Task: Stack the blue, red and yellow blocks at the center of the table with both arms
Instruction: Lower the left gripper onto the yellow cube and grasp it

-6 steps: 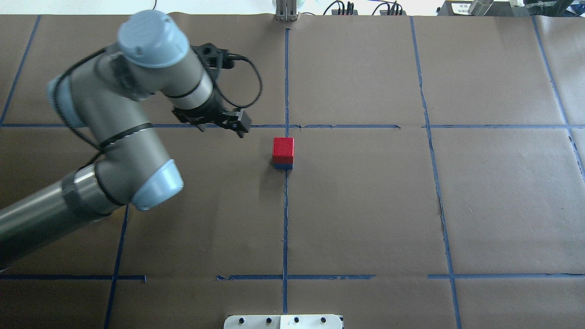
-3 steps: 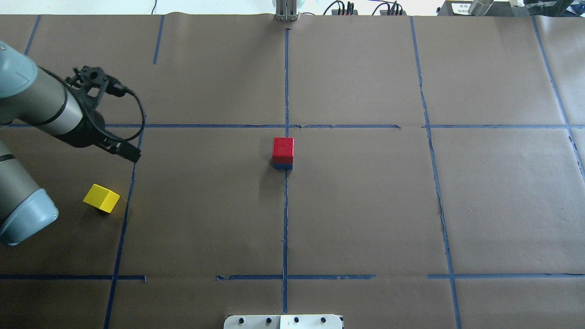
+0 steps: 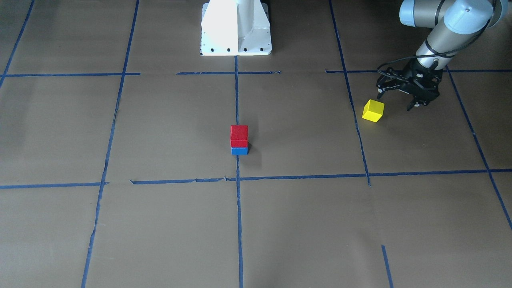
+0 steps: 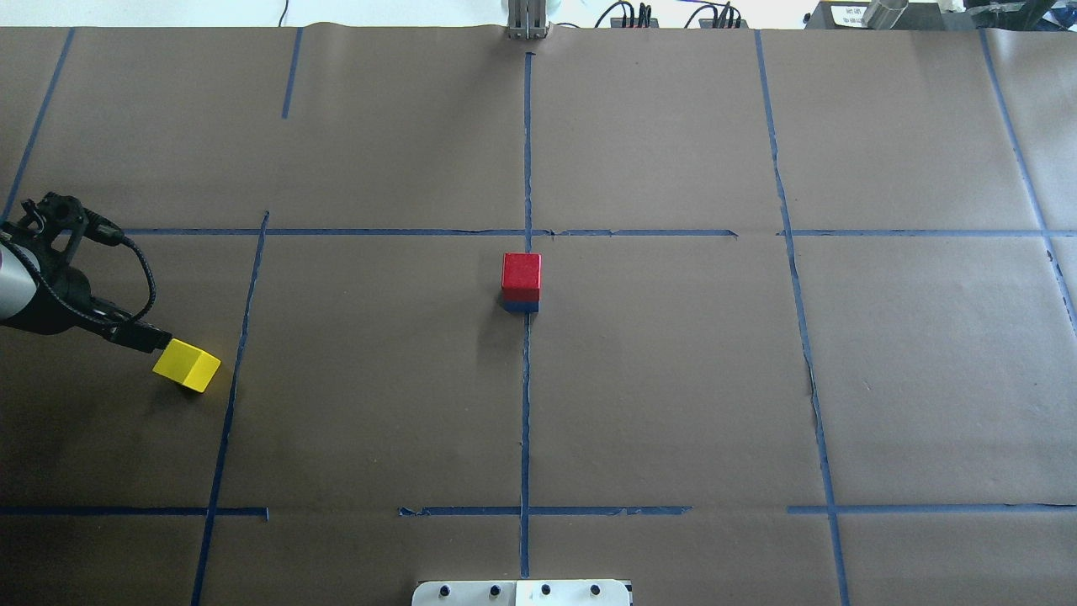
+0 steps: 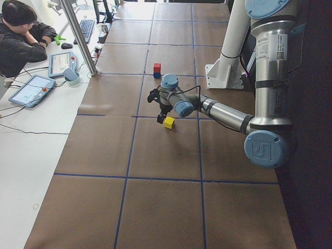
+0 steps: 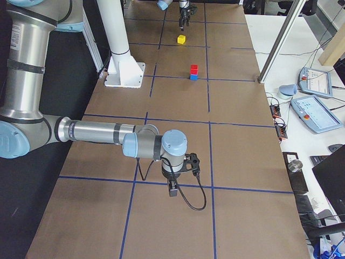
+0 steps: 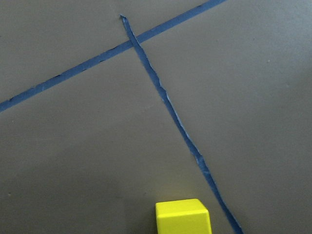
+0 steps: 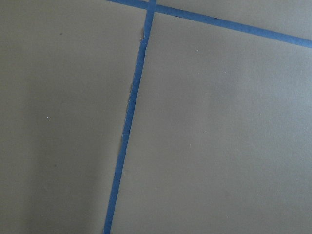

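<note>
At the table's left end, the left gripper (image 3: 395,102) hangs low over the brown paper (image 4: 673,379), its fingers (image 3: 379,95) spread apart and holding nothing. The yellow block (image 3: 373,111) lies on the paper just beside it, on the side toward the table's centre and outside the open jaws. From overhead a fingertip seems to meet the block's corner, though the gripper may simply be above it. The left wrist view shows only the block's top at the bottom edge. The block is turned at an angle to the tape grid and sits close to a blue tape line (image 4: 229,396), on the outer side of it, well apart from the stack.

Farther along, at the centre, the red block (image 4: 522,274) rests squarely on the blue block (image 4: 521,307). The pair stands on the middle tape line, just on the robot's side of a tape crossing.

At the far end, the right gripper (image 6: 172,188) points down, close over the paper near another crossing. It shows only small from the side, so I cannot tell how its jaws stand.
</note>
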Motion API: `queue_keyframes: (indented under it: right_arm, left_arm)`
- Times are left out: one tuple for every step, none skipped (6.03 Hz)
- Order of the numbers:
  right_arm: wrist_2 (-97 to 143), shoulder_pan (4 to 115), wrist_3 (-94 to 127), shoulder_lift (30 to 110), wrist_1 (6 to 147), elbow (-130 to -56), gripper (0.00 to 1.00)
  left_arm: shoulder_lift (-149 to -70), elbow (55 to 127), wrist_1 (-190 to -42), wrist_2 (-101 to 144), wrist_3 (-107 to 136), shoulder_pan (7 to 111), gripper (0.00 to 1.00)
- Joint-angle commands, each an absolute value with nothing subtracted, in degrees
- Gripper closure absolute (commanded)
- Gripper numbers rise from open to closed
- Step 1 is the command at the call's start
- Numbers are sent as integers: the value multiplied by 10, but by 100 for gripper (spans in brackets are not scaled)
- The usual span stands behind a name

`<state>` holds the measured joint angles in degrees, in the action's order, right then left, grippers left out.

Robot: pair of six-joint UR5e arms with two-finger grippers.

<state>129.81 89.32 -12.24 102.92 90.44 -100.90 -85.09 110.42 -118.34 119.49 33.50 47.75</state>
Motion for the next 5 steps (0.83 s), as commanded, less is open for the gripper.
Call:
queue_keyframes:
  right_arm:
    - [1298,894,-123,1029,904,-1009,0]
    - [1298,893,-123,1029,904,-1009,0]
    - [1298,894,-123,1029,904,-1009,0]
    - [1298,894,-123,1029,905,-1008,0]
    - [1298,893,-123,1029,905,-1007,0]
  left_arm:
    - [-855,1097,-1194,1191,398,464,0]
    - [-861,1096,-1194,1167,419,441,0]
    - [-871,1086,-1194,1147,427,420,0]
    - [-884,1062,-1194,1146,425,419,0]
    - [-890,1054,-1194,1146,425,413,0]
